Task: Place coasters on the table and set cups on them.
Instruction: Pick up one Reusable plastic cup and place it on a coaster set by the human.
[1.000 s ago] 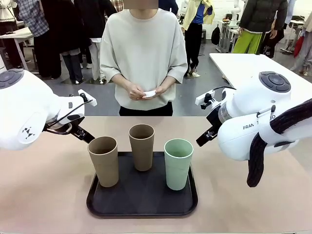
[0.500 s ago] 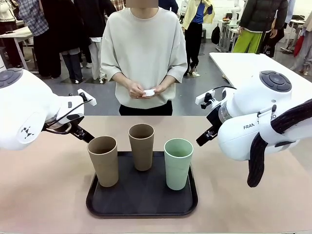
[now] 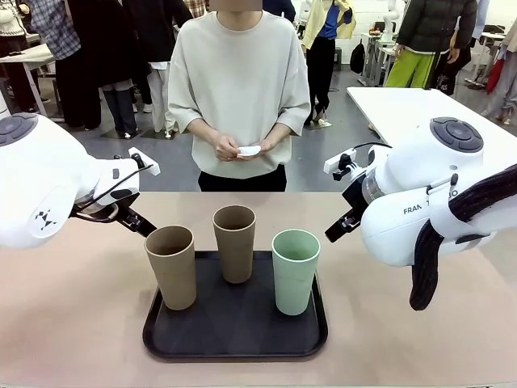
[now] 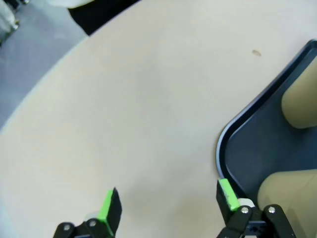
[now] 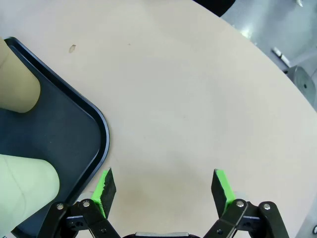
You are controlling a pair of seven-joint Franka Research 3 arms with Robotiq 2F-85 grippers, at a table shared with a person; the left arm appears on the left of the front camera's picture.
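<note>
on one black tray near the table's front edge stand three upright cups, mouths up: left tan-brown cup, middle tan-brown cup, mint green cup. bare tabletop flanks the tray under the left gripper and right gripper, both with jaws spread and empty. beyond the far edge, the person's hands hold a white coaster; how many, i cannot tell.

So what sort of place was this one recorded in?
Probably a robotics lab or demo hall: white robot arms flank a beige table holding a tray of cups, a person stands opposite, and other people and a white table stand behind.
</note>
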